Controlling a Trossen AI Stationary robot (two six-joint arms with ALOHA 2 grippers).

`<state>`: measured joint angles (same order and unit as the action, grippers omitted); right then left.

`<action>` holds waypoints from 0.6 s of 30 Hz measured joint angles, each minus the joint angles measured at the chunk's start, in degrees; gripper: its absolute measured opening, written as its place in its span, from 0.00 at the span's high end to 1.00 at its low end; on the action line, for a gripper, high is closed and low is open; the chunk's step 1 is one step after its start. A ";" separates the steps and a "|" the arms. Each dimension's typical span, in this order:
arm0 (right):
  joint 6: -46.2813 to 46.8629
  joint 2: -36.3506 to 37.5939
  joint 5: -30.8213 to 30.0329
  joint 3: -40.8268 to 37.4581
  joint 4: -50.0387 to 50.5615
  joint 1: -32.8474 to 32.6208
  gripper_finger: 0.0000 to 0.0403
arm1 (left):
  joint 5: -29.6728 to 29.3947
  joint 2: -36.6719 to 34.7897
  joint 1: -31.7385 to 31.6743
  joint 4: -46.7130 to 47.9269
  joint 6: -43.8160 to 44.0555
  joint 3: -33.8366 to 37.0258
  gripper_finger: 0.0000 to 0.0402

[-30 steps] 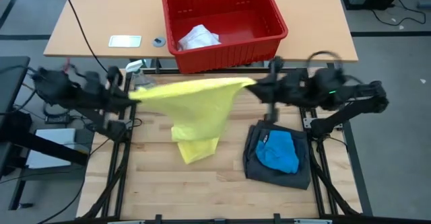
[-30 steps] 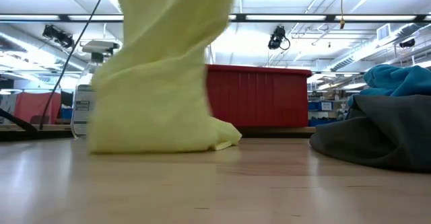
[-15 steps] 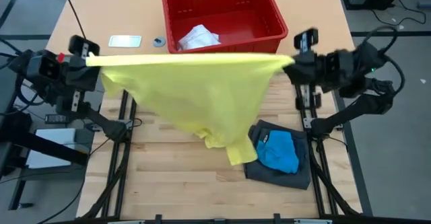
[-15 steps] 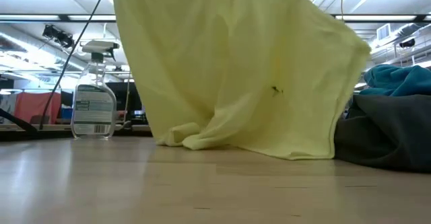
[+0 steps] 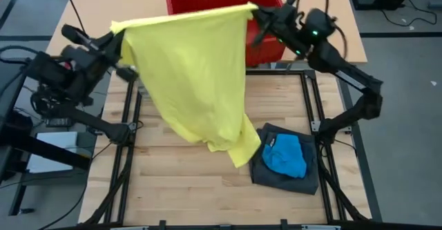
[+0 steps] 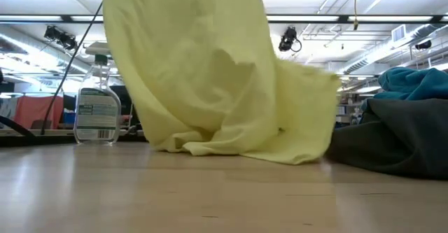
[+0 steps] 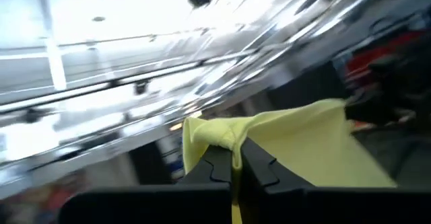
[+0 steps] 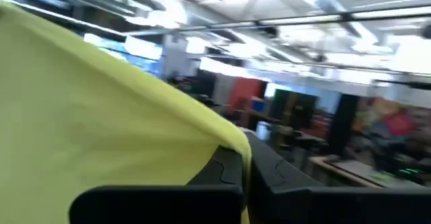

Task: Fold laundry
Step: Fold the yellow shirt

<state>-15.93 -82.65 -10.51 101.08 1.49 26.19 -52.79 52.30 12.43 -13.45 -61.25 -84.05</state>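
The yellow shirt (image 5: 197,78) is stretched between both grippers high over the table's far half and hangs down as a wide sheet. Its lower end (image 6: 231,145) is bunched on the wood. My left gripper (image 5: 119,35) is at the shirt's upper left corner, my right gripper (image 5: 257,12) at its upper right corner, both shut on cloth. Dark grey shorts (image 5: 286,176) lie folded on the table's right side, with a bright blue piece (image 5: 285,154) on top of them. A navy piece does not show. My left gripper pinches the shirt's upper left corner (image 7: 215,138) between its two fingers; the cloth bunches over the fingertips. The shirt hangs below, its top edge drawn across to the other gripper. My right gripper pinches the shirt's upper right corner (image 8: 236,143) between its two fingers. The top edge runs from there toward the left gripper and the shirt hangs below it, its lower end on the table.
A red slotted basket (image 5: 266,47) stands beyond the table's far edge, mostly behind the shirt. A clear spray bottle (image 6: 96,96) stands at the far left. The near half of the wooden table (image 5: 179,181) shows bare wood.
Both grippers swept the shirt up and outward, spreading it wide and taut along its top edge, then came somewhat closer together and moved toward the far edge. The shirt opened from a narrow bunched drape into a broad hanging sheet; its lower end stays on the table.
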 joint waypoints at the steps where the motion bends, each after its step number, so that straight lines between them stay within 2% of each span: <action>1: -0.79 -0.89 -0.28 0.00 -2.11 1.21 0.99 | 0.26 0.25 -2.46 -0.12 0.19 0.02 0.99; 5: -2.32 -2.78 -0.80 1.33 -11.13 3.42 0.99 | 4.60 1.21 -12.38 -5.90 4.13 -0.25 0.99; 9: -5.11 -2.80 0.74 6.40 -13.68 3.46 0.99 | 14.91 4.30 -19.16 -0.57 15.17 -7.70 0.99; 14: -8.05 -2.12 0.70 13.84 -7.26 0.58 0.99 | 26.55 13.42 -21.40 19.56 23.93 -27.39 0.99; 18: -8.33 -1.20 -1.85 17.64 -0.28 -4.08 0.99 | 29.48 21.76 -21.29 34.16 27.40 -45.20 0.99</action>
<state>-24.26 -83.85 -12.36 118.72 1.22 22.11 -23.32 74.06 -8.87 20.71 -33.85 -129.25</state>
